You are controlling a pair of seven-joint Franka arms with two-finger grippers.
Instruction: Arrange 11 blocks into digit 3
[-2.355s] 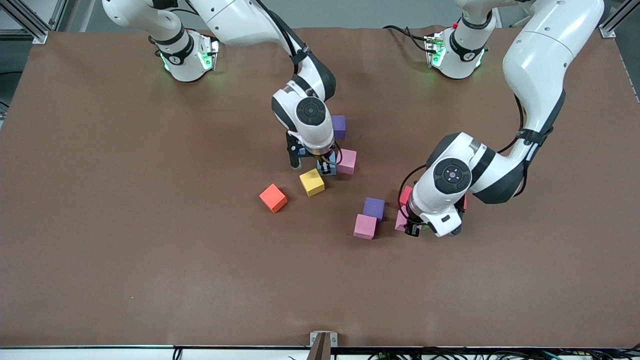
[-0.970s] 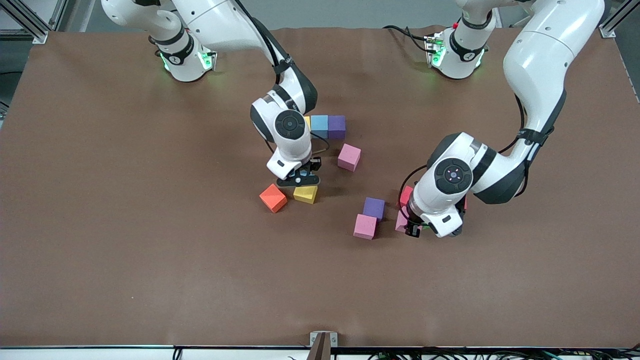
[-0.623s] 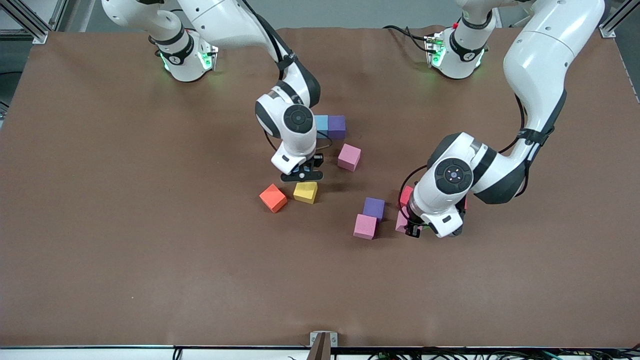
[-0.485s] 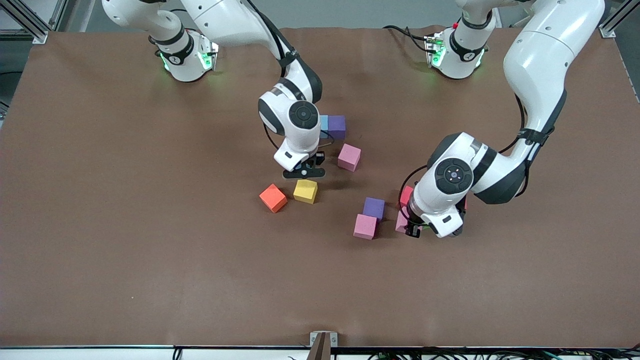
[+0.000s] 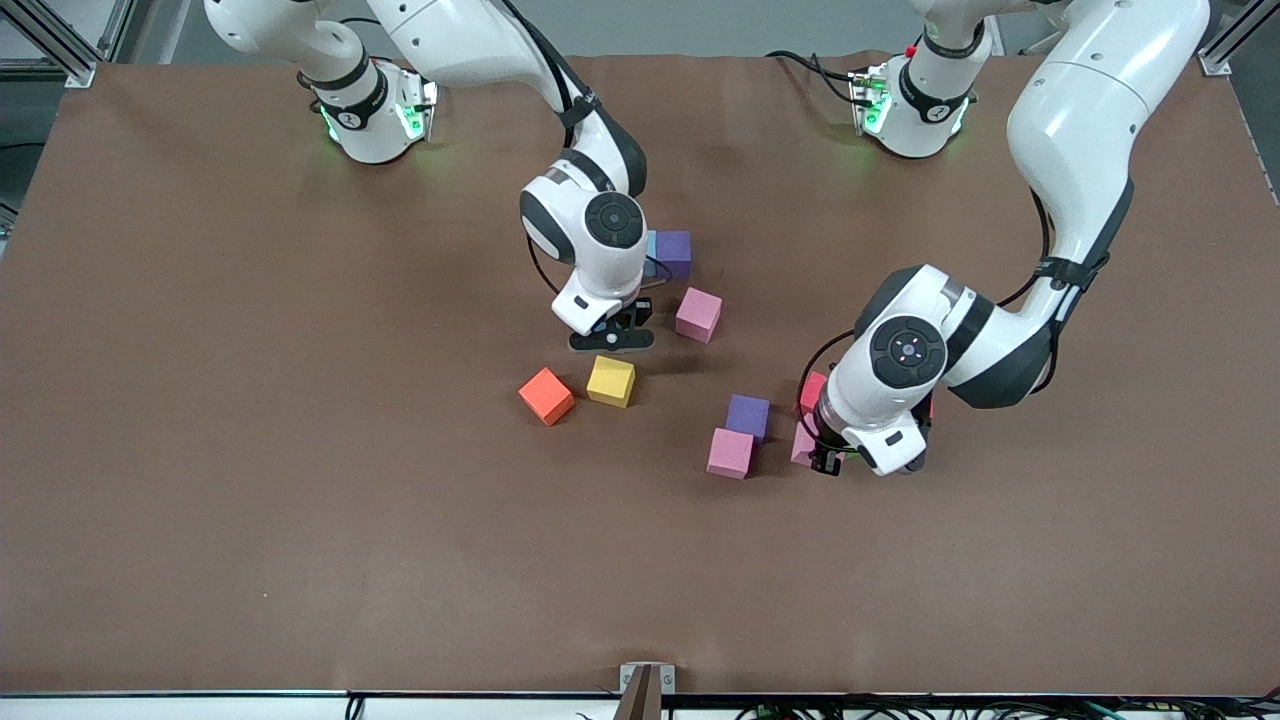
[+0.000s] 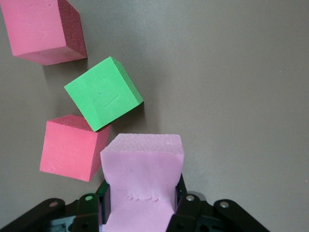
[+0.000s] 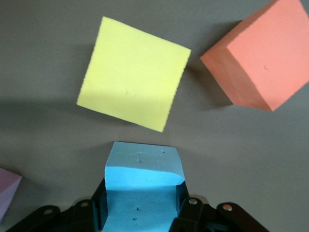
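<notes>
Brown table, scattered blocks

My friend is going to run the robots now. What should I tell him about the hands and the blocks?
Right gripper: shut on a light blue block, up over the yellow block, which sits beside the orange block.
Left gripper: shut on a pink block, held up beside a green cube and two red blocks.
On the table: one purple block in a short row beside a blue one, a pink block nearer the camera, and another purple block touching a pink one.
Done: only that short row. Left: nearly the whole 3.
</notes>
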